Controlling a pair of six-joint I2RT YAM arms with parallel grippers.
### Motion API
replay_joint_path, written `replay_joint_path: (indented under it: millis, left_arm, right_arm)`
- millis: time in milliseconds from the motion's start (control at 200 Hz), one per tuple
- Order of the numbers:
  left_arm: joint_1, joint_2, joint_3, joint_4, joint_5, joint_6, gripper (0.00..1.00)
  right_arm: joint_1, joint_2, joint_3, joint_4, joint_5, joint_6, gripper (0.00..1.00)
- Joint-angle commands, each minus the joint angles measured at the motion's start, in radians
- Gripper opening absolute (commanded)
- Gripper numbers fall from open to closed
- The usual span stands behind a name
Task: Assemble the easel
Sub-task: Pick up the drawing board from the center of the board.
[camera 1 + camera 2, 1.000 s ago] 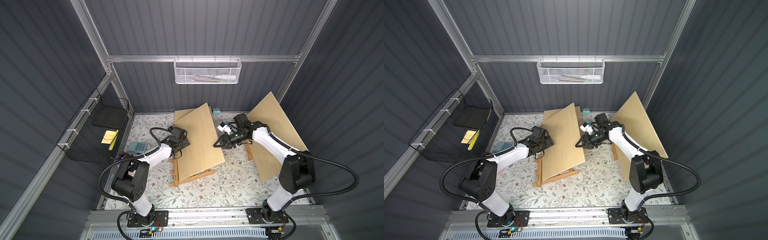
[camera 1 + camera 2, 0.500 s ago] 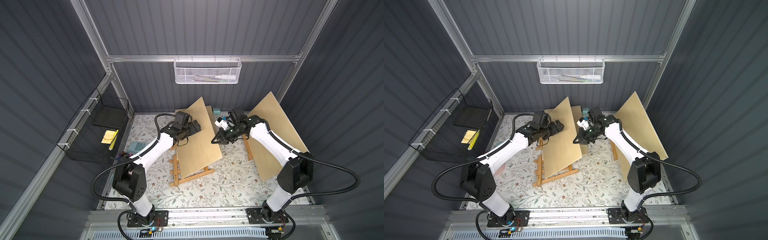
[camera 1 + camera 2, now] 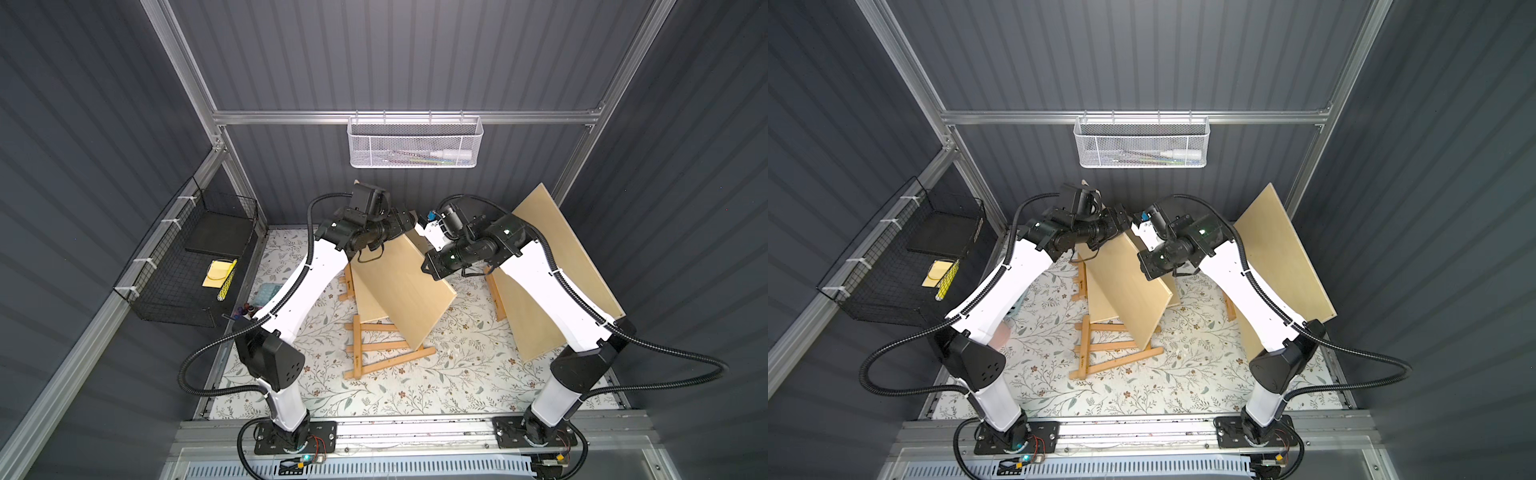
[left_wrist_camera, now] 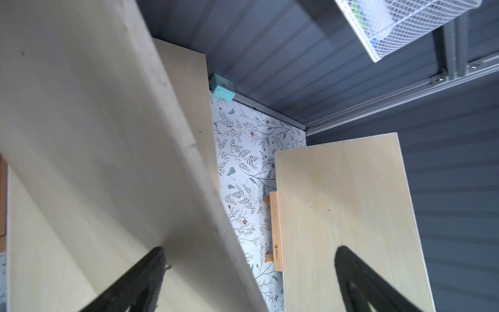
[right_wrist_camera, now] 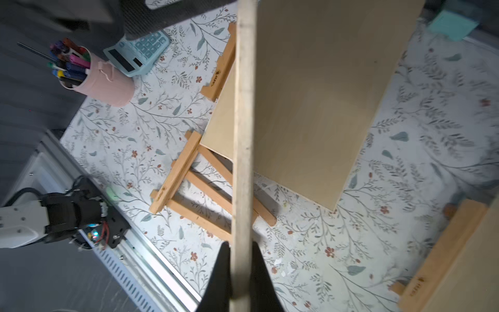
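The wooden easel frame point(image 3: 386, 353) point(image 3: 1100, 357) point(image 5: 183, 183) lies flat on the floral table. One pale board point(image 5: 310, 94) rests tilted on it. A second board point(image 3: 399, 282) point(image 3: 1125, 291) point(image 4: 81, 135) stands steeply above, its lower corner down by the frame. My right gripper point(image 5: 240, 251) point(image 3: 430, 268) is shut on that board's upper right edge, seen edge-on in the right wrist view. Near the board's top corner my left gripper point(image 4: 249, 250) point(image 3: 405, 222) is wide open. The board's edge runs between its fingers point(image 4: 154, 267) without being pinched.
A third board point(image 3: 561, 270) point(image 4: 337, 216) leans on another easel point(image 4: 275, 229) at the right wall. A pink marker cup point(image 5: 105, 86) and a calculator point(image 5: 137, 51) sit at the left, a teal box point(image 4: 222, 87) at the back. A white basket point(image 3: 413, 141) hangs behind, a black one point(image 3: 195, 266) left.
Both arms have risen toward the back. The board has swung from lying nearly flat to steeply tilted. My left gripper has opened wide and moved from the board's left edge to its top.
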Motion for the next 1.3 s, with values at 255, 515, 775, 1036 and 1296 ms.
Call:
replay_joint_path:
  millis: [255, 515, 775, 1036, 1296]
  left_arm:
    - [-0.006, -0.031, -0.012, -0.181, -0.018, -0.053, 0.73]
    - [-0.003, -0.108, -0.132, -0.060, -0.020, -0.123, 0.35]
    - [-0.003, -0.131, -0.131, 0.008, -0.068, -0.118, 0.01]
    - [-0.001, -0.125, -0.066, 0.022, -0.141, -0.054, 0.00]
    - [-0.001, -0.204, -0.136, 0.145, -0.177, 0.051, 0.00]
  right_arm:
    - [0.137, -0.093, 0.000, 0.210, 0.265, -0.252, 0.00]
    - [0.214, -0.094, -0.021, 0.216, 0.239, -0.290, 0.00]
    - [0.222, -0.111, -0.096, 0.245, 0.170, -0.211, 0.03]
    - [0.189, -0.244, -0.266, 0.286, 0.126, -0.115, 0.61]
    - [-0.114, -0.481, -0.548, 0.253, 0.075, 0.222, 0.84]
